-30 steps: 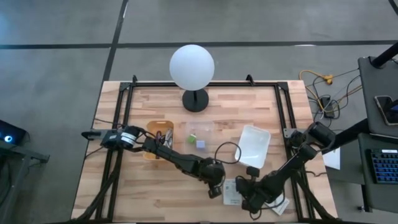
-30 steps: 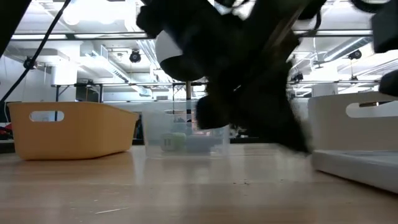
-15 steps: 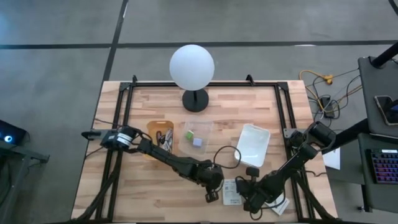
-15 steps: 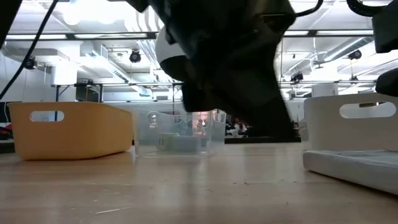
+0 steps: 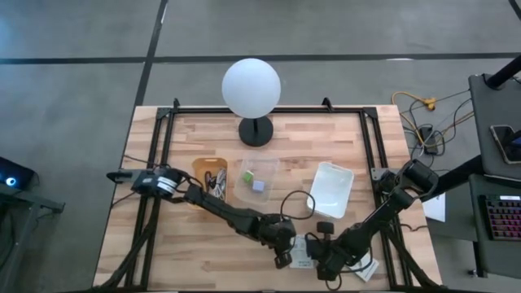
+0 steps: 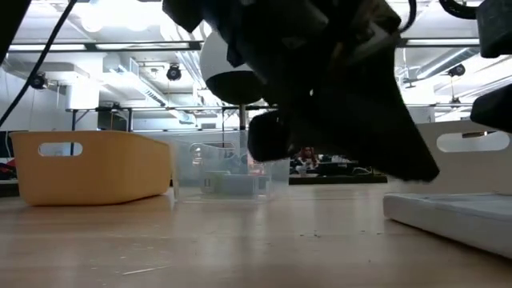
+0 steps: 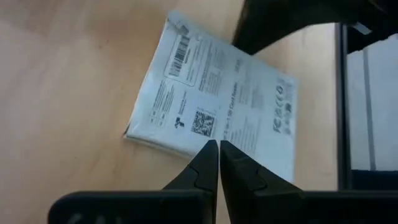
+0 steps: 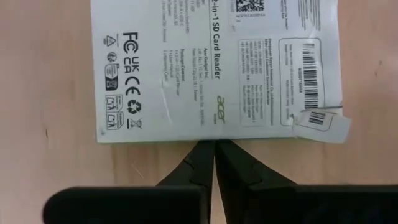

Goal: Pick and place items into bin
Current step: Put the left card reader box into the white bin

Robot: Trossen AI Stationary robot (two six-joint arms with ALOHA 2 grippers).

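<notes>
Packet, flat on the table just in front of the white tray, looks light, thin and slippery; an edge seems the best hold. Left gripper and right gripper sit pressed together, empty, at its edges.

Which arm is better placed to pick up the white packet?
It is close: both grippers sit shut at an edge of the packet. I lean left, since the white tray lies close beside the right gripper.
</notes>
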